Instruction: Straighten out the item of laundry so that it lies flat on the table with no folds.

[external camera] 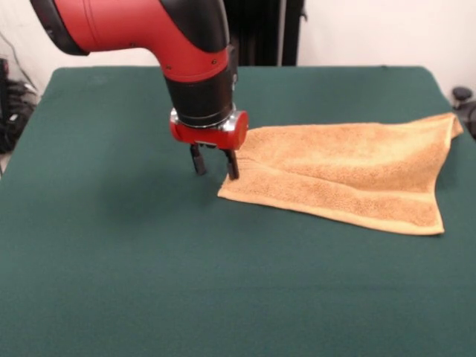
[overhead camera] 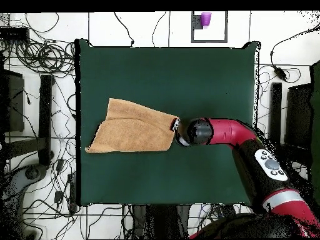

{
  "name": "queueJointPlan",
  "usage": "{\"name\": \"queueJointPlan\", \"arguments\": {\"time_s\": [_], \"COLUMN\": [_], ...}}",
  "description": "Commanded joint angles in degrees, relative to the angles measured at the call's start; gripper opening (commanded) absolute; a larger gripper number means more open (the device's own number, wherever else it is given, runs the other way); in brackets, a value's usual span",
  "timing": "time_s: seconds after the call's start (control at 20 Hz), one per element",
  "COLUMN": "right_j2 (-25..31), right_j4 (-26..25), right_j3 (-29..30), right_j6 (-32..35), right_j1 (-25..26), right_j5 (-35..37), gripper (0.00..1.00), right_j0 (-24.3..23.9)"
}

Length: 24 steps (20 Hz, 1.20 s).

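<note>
Table [external camera: 149, 297] fills the near foreground, dark green, one of it, far bigger than anything on it. One arm [external camera: 141, 30], red and black, comes down over the towel's corner. One towel [external camera: 349, 175], orange-tan terry, lies toward one side of the table, folded over itself with a crease running along its length, so not flat yet. One gripper [external camera: 214, 162] sits right at the towel's corner nearest the table's middle; its two fingers [external camera: 232, 165] are spread, one at the towel's edge, the other over bare felt, nothing pinched. Step in hand looks like grabbing that corner: best to catch only the top layer, close firmly, then lift low and pull outward, away from the fold, to peel the doubled part open.
</note>
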Motion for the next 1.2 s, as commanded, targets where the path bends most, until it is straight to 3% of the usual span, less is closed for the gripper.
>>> {"name": "queueJointPlan", "arguments": {"time_s": [0.05, 0.3, 0.65, 0.95, 1.2], "right_j2": [5.48, 6.09, 0.11, -0.23, -4.28], "right_j4": [0.5, 2.96, 2.79, 8.42, 7.9], "right_j3": [4.28, 4.31, 0.41, 0.96, -0.85], "right_j6": [-1.68, 0.67, 6.16, 9.9, 9.5], "right_j1": [3.34, 2.47, -1.09, -2.36, -1.96], "right_j5": [-5.65, -5.1, 0.15, 0.35, -0.48], "gripper": [1.0, 1.0, 1.0, 1.0, 1.0], "right_j0": [3.41, 3.98, 11.74, 13.52, 17.14]}}
